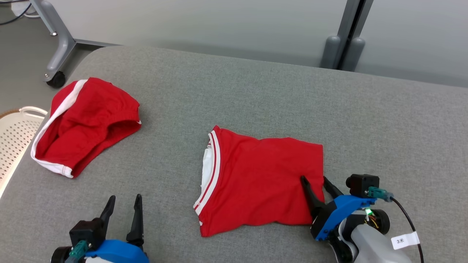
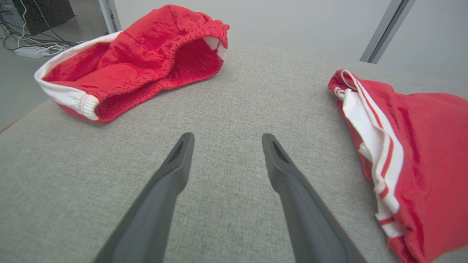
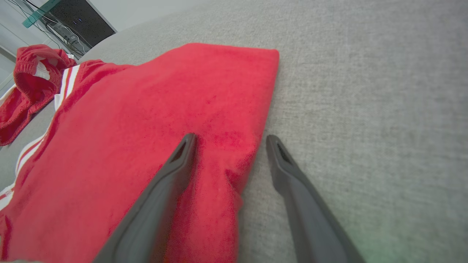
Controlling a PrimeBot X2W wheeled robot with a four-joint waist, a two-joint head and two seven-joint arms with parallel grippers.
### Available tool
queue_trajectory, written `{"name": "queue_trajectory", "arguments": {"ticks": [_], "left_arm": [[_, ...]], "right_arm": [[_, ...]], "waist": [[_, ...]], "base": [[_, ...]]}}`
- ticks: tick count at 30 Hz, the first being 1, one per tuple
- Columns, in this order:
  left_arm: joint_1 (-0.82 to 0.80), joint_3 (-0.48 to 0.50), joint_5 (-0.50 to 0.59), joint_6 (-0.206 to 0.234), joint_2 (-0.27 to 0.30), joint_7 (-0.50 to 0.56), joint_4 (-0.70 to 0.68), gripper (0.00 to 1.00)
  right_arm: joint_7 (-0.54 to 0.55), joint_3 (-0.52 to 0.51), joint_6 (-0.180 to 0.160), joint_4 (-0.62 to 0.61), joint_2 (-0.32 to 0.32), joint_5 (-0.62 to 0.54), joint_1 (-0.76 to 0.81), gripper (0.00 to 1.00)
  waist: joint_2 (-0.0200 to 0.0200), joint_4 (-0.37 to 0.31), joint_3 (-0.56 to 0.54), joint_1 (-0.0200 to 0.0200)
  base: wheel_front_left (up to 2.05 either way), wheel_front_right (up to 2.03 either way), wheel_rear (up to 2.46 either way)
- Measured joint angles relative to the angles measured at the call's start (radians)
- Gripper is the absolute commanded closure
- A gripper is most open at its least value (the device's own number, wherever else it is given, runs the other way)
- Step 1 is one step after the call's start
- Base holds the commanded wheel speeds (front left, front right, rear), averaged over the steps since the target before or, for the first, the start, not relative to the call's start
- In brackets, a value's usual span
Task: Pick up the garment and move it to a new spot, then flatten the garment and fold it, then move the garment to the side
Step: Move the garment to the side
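Observation:
A folded red garment [image 1: 261, 184] with white stripes along its left edge lies flat in the middle of the grey padded table [image 1: 256, 95]. My right gripper [image 1: 314, 179] stands open astride the garment's right edge [image 3: 256, 146], one finger over the red cloth and the other over bare table. Whether the fingers touch the cloth is unclear. At the lower left my left gripper [image 1: 124, 199] is open above bare table [image 2: 226, 109], holding nothing, with the folded garment [image 2: 420, 146] off to its right.
A second red garment [image 1: 86, 122] with white trim sits crumpled at the table's left edge, also in the left wrist view [image 2: 146, 54]. A white perforated basket [image 1: 16, 135] stands on the floor to the left. A wheeled metal frame leg [image 1: 58, 47] is behind.

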Motion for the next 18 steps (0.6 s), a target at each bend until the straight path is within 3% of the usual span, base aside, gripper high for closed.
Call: {"name": "queue_trajectory", "arguments": {"ticks": [5, 6, 7, 8, 9, 13, 18], "left_arm": [[-0.025, -0.023, -0.007, 0.000, 0.005, 0.000, -0.006, 0.00], [-0.028, -0.026, -0.009, 0.000, 0.006, 0.000, -0.007, 0.00], [-0.033, -0.028, -0.009, 0.000, 0.008, 0.000, -0.007, 0.00], [-0.037, -0.031, -0.010, 0.000, 0.009, 0.000, -0.007, 0.00], [-0.039, -0.033, -0.010, 0.000, 0.009, 0.000, -0.007, 0.00], [-0.038, -0.033, -0.017, 0.000, 0.014, 0.000, -0.007, 0.00], [-0.024, -0.020, -0.016, 0.000, 0.016, 0.000, -0.011, 0.00]], "right_arm": [[-0.002, 0.070, -0.001, 0.007, -0.005, 0.085, -0.033, 0.00], [-0.002, 0.084, -0.002, 0.005, -0.005, 0.105, -0.039, 0.11], [-0.002, 0.095, -0.002, 0.008, -0.005, 0.119, -0.044, 0.38], [-0.002, 0.106, -0.002, 0.016, -0.005, 0.125, -0.052, 0.73], [-0.002, 0.120, -0.001, 0.023, -0.005, 0.133, -0.060, 1.00], [-0.001, 0.143, -0.001, 0.034, 0.000, 0.155, -0.078, 1.00], [0.003, 0.076, 0.001, 0.005, 0.010, 0.084, -0.080, 1.00]], "waist": [[-0.0001, 0.006, 0.014, 0.0000], [-0.0001, 0.009, 0.017, 0.0000], [-0.0001, 0.012, 0.019, 0.0000], [-0.0001, 0.016, 0.021, 0.0000], [0.0000, 0.020, 0.021, 0.0001], [-0.0001, 0.028, 0.022, 0.0001], [0.0000, 0.001, 0.013, 0.0001]], "base": [[0.00, 0.00, 0.00], [0.00, 0.00, 0.00], [0.00, 0.00, 0.00], [0.00, 0.00, 0.00], [0.00, 0.00, 0.00], [0.00, 0.00, 0.00], [0.00, 0.00, 0.00]]}}
